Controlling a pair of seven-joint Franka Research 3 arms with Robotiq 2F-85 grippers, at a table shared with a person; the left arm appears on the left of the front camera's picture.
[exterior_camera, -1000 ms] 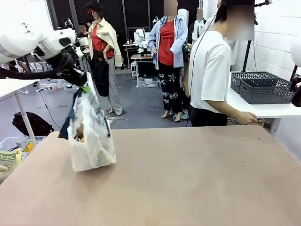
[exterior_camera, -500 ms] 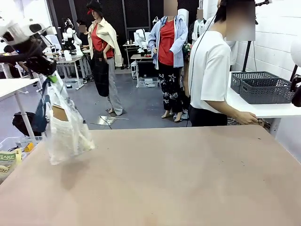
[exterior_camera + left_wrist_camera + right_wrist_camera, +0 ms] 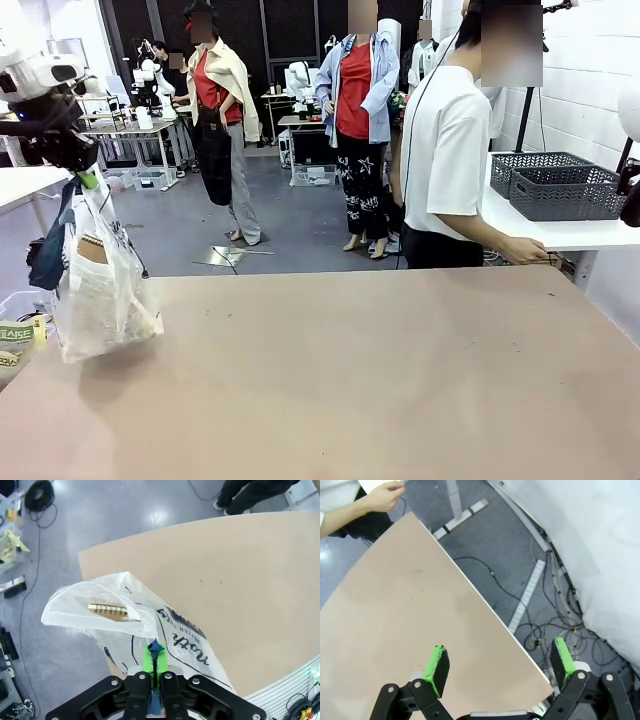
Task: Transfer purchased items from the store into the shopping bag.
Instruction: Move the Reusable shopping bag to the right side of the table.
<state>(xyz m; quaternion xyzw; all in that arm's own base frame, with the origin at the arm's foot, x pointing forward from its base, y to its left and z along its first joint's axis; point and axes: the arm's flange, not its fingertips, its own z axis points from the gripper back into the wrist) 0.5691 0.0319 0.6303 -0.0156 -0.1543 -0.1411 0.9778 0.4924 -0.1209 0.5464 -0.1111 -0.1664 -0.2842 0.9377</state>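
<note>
The left fingers (image 3: 88, 178) are pinching tight on the bag's (image 3: 100, 290) navy strap (image 3: 155, 652), holding it up at the left edge of the bench (image 3: 380, 380). The bag is hanging below them, its bottom sitting at about the level of the bench's left edge; whether it is touching the top, I cannot tell. Through the thin plastic a tan piece (image 3: 92, 248) is showing near the top, and from the left wrist view a spiral-bound tan item (image 3: 107, 611) is poking into the bag's open mouth, with dark print running across the plastic.

The right fingers (image 3: 500, 664) are standing wide apart, holding nothing, hanging over the bench's corner with floor cables below them.

A person in a white shirt (image 3: 445, 150) is standing at the far right side, one hand (image 3: 525, 250) resting on a white side table. Two grey baskets (image 3: 560, 185) are sitting on that side table, well apart from the bag.
</note>
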